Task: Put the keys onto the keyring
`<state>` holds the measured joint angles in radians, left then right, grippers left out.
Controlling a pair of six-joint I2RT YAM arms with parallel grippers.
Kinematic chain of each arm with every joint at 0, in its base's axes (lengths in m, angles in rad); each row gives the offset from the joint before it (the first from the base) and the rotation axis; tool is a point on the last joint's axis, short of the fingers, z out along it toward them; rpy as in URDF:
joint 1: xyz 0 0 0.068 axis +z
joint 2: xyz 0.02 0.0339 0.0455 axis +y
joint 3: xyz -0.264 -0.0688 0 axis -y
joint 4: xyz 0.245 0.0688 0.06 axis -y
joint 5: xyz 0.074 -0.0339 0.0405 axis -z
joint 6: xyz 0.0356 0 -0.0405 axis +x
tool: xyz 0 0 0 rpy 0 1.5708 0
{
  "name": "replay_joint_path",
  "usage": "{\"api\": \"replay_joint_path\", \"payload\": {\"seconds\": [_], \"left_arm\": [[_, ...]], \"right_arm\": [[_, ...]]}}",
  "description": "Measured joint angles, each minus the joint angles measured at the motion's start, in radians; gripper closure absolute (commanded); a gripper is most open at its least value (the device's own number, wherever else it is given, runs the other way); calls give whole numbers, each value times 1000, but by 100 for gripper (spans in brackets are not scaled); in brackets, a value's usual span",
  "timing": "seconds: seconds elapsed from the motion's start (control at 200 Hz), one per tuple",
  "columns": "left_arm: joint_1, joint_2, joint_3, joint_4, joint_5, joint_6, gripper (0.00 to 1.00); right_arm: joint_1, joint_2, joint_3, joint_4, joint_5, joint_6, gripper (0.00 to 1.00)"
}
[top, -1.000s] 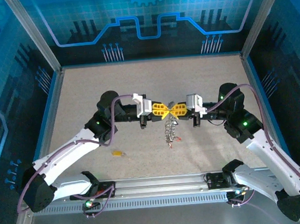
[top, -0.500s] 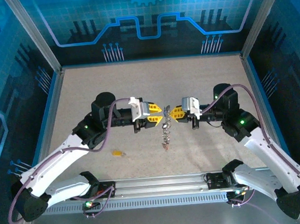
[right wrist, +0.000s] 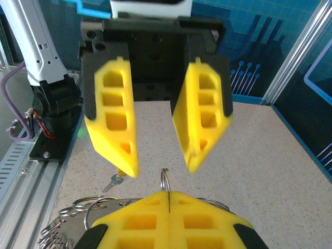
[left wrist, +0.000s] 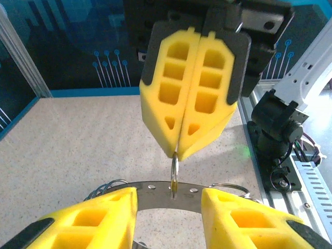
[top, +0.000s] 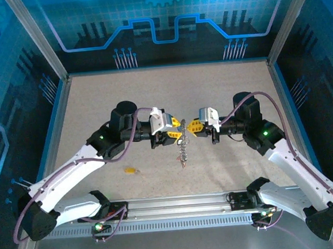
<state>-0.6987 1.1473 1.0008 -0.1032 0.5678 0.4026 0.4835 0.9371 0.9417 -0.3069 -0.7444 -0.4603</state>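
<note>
Yellow-headed key [top: 131, 170] lies flat on the table [top: 96, 107] by the left arm, long axis roughly left-right. Left gripper [top: 181, 131] is spread, with nothing between its fingers. The cluster trails from the right gripper's tips toward the near edge. Right gripper [top: 190, 128] is pressed together, pinching the keyring's thin loop.

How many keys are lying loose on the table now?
1: the yellow-headed key lies on the table, beside the left arm. More may hang hidden on the dangling keyring.
</note>
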Motion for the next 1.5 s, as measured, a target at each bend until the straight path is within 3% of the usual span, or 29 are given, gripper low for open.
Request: {"api": "replay_joint_path", "payload": {"seconds": [0.105, 0.28, 0.45, 0.47, 0.52, 0.575, 0.67, 0.795, 0.925, 1.091, 1.156, 1.311, 1.501], "left_arm": [[-5, 42, 0, 4, -7, -2, 72], [-13, 78, 0, 35, -7, 5, 100], [-13, 75, 0, 71, -3, 23, 100], [-13, 74, 0, 71, -4, 24, 100], [-12, 71, -4, 72, -11, 24, 93], [-5, 64, -18, 79, -19, 23, 82], [16, 47, -57, 86, -42, 18, 76], [43, 45, -97, 77, -80, 15, 70], [71, 45, -114, 55, -111, 8, 60], [104, 45, -124, 35, -136, 6, 57], [112, 46, -138, 37, -134, 8, 55], [115, 69, -179, 43, -122, 32, 53], [126, 89, -179, 21, -105, 114, 53]], "right_arm": [[0, 9, 0, 0, -4, 0, 100], [0, 12, 0, 1, -13, 0, 100], [0, 12, 0, 1, -1, 0, 100], [0, 12, 0, 2, 10, 4, 95], [0, 12, 0, 2, 43, 13, 78], [-5, 13, 0, 2, 94, 41, 70], [-32, 15, -4, 12, 210, 107, 47], [-98, 25, -8, -2, 396, 243, 48], [-181, 85, 23, -141, 553, 500, 50], [-299, 159, 16, -290, 439, 735, 60], [-312, 214, 15, -324, 367, 798, 59], [-266, 333, -3, -412, 293, 844, 58], [-152, 298, -127, -512, 371, 858, 61]]}}
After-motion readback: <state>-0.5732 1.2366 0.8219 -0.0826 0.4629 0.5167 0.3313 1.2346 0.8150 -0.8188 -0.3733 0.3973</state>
